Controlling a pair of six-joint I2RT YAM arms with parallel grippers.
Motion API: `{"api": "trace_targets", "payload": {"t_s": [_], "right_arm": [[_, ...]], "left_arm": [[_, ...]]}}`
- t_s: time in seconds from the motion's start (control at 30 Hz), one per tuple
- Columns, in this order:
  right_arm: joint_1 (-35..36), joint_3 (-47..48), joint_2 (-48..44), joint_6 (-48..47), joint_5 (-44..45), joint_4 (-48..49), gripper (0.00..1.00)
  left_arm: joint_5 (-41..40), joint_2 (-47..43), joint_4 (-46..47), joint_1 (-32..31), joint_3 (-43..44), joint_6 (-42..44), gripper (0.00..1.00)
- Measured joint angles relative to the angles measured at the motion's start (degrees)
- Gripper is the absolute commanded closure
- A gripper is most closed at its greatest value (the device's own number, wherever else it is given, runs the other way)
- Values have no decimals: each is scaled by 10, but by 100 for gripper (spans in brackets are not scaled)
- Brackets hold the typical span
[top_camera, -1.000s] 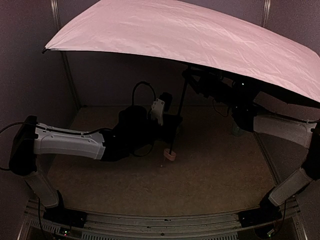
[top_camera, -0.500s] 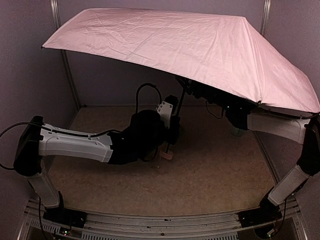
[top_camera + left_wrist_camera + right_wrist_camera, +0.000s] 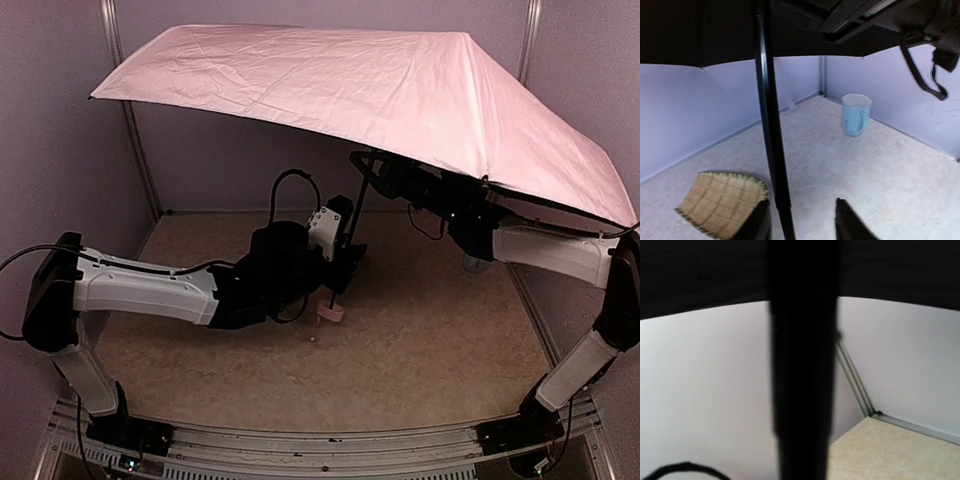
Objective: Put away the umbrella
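Observation:
The umbrella stands open, its pale pink canopy (image 3: 380,90) spread over both arms. Its thin black shaft (image 3: 350,235) slants down to the pink handle (image 3: 330,314) just above the table. My left gripper (image 3: 348,258) is open around the lower shaft (image 3: 769,125), which runs close beside the left finger (image 3: 757,225); the other finger stands apart. My right gripper (image 3: 368,165) sits high on the shaft under the canopy and looks shut on it. In the right wrist view the shaft (image 3: 802,390) fills the middle and the fingers are hidden.
A woven bamboo tray (image 3: 720,202) lies on the table near the back wall. A light blue cup (image 3: 856,115) stands at the back right (image 3: 473,262). Walls close in the back and sides. The canopy's black underside (image 3: 700,30) hangs low overhead.
My left gripper has opened off the shaft. The right gripper has closed in on the upper shaft. The canopy has tipped and shifted, and the handle has edged slightly left.

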Motion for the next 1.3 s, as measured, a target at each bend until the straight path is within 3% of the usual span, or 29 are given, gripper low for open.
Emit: {"api": "trace_targets", "payload": {"t_s": [0.1, 0.23, 0.4, 0.5, 0.57, 1.07, 1.3], "right_arm": [[-1, 0, 0, -2, -28, -1, 100], [-8, 5, 2, 3, -132, 30, 100], [-8, 35, 36, 82, -284, 175, 100], [-4, 49, 52, 140, -348, 248, 100], [-1, 59, 59, 162, -375, 268, 100], [2, 71, 71, 166, -436, 266, 100], [1, 74, 51, 58, -440, 169, 100]], "left_arm": [[106, -36, 33, 20, -49, -7, 39], [264, -84, 95, 85, -106, -52, 39], [397, -90, 151, 129, -119, -81, 34], [455, -83, 176, 130, -119, -89, 35], [492, -71, 197, 131, -118, -97, 42], [623, -26, 254, 156, -120, -153, 43], [667, -37, 243, 168, -138, -119, 28]]}}
